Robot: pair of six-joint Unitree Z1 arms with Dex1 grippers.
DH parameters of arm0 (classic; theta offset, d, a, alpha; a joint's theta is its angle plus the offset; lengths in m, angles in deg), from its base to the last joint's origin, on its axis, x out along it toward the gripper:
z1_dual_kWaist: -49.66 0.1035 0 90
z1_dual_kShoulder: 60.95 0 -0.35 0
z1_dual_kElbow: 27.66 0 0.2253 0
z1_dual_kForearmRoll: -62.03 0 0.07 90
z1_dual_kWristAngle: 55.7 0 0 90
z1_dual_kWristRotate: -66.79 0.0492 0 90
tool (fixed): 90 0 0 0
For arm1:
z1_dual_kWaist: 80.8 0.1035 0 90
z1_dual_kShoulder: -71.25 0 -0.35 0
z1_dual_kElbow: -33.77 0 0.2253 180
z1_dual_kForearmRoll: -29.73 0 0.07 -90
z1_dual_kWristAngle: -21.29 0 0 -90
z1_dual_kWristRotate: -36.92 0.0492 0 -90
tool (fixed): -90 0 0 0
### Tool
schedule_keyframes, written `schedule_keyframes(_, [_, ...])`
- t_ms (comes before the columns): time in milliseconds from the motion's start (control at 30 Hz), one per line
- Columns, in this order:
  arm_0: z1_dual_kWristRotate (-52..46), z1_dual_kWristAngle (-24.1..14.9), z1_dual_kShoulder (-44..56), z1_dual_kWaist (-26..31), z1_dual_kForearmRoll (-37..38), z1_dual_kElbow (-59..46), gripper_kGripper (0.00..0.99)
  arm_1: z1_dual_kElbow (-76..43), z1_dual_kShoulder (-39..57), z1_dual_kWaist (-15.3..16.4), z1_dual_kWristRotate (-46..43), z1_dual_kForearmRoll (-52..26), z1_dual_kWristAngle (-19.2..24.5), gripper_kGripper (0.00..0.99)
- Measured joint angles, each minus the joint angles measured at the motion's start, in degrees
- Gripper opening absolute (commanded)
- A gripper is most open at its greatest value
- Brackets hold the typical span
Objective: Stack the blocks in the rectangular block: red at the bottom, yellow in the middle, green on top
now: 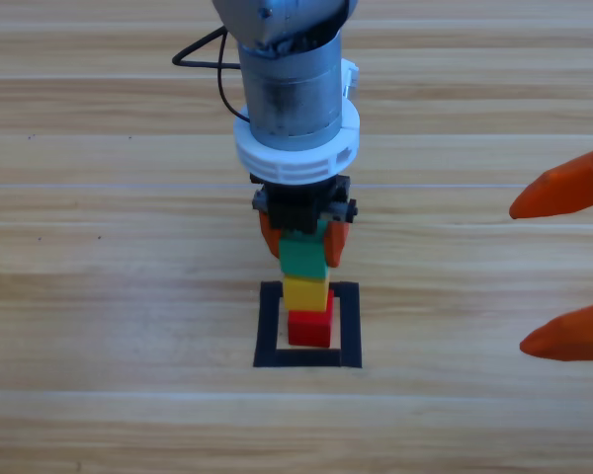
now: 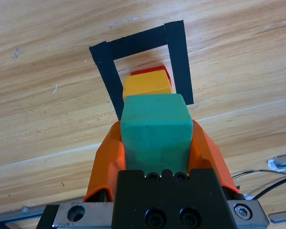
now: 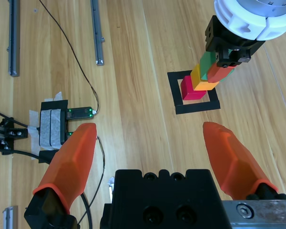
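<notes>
3 cubes in tape square (image 1: 267, 326): red (image 1: 309, 329), yellow (image 1: 305, 293), green (image 1: 303, 255) in L gripper (image 1: 303, 240); R gripper (image 1: 565, 267) wide.

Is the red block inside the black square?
Yes. The red block sits inside the tape square, under yellow.

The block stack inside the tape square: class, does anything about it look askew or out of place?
Nothing stands out. The red cube sits inside the black tape square, the yellow cube on it, and the green cube on top, with the left gripper shut on it. The right gripper waits open at the right edge.
</notes>
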Motion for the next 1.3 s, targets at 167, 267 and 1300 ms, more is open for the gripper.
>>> schedule_keyframes(167, [0.00, -0.01, -0.03, 0.00, 0.00, 0.00, 0.000, 0.01, 0.00, 0.00, 0.00, 0.00, 0.00, 0.989])
schedule_keyframes(267, [0.00, -0.03, -0.03, 0.00, 0.00, -0.01, 0.000, 0.03, 0.00, 0.00, 0.00, 0.00, 0.00, 0.989])
schedule_keyframes(1300, [-0.43, -0.80, -0.85, -1.23, 0.00, -0.13, 0.000, 0.04, 0.00, 0.00, 0.00, 0.00, -0.25, 0.989])
